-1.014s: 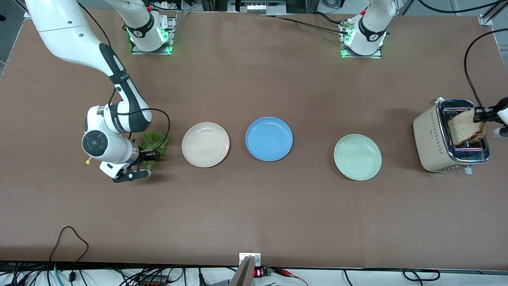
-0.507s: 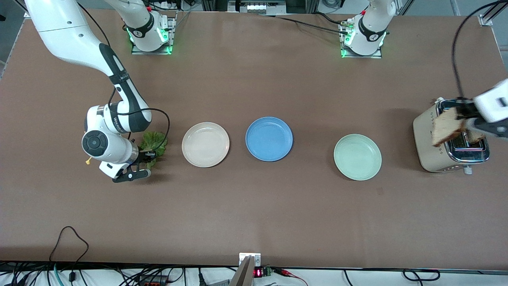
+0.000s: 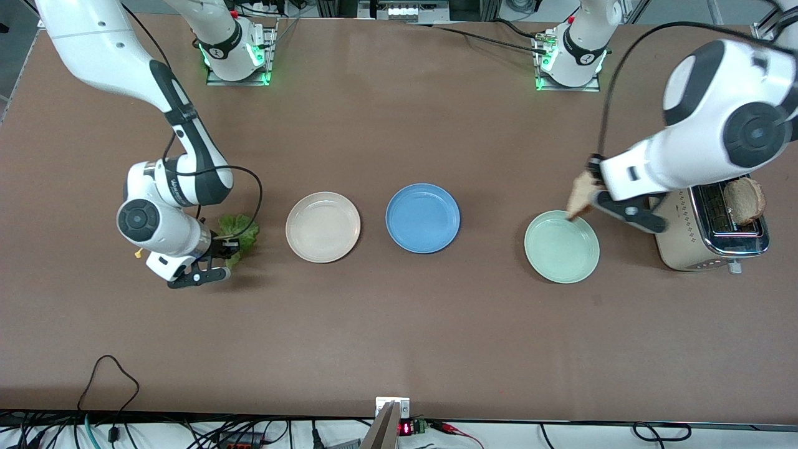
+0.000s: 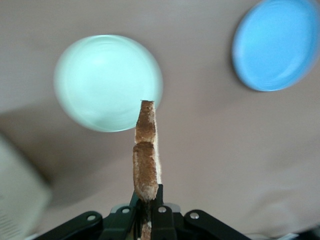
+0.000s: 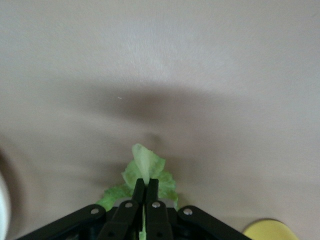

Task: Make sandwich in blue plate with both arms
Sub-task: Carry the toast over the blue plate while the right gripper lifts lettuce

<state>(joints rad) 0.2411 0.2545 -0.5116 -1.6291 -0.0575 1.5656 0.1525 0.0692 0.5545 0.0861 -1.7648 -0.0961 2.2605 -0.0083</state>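
The blue plate (image 3: 423,217) lies bare at mid-table, also seen in the left wrist view (image 4: 277,45); no sandwich is in view. My left gripper (image 3: 591,201) is shut on a toasted bread slice (image 3: 582,194), held edge-up (image 4: 146,160) over the rim of the mint-green plate (image 3: 561,246). The left gripper's fingers (image 4: 159,202) clamp the slice's lower end. Toward the right arm's end, my right gripper (image 3: 224,247) is shut on a green lettuce leaf (image 3: 240,227). The leaf (image 5: 145,162) sticks out past the right gripper (image 5: 145,187), just above the table.
A cream plate (image 3: 323,226) lies between the lettuce and the blue plate. The mint-green plate (image 4: 107,82) lies between the blue plate and a beige toaster (image 3: 682,237). Another bread slice (image 3: 744,201) stands in the toaster's slot.
The left arm has lifted the bread slice out of the toaster and swung it toward the mint-green plate. The right gripper has shut on the lettuce and shifted slightly.
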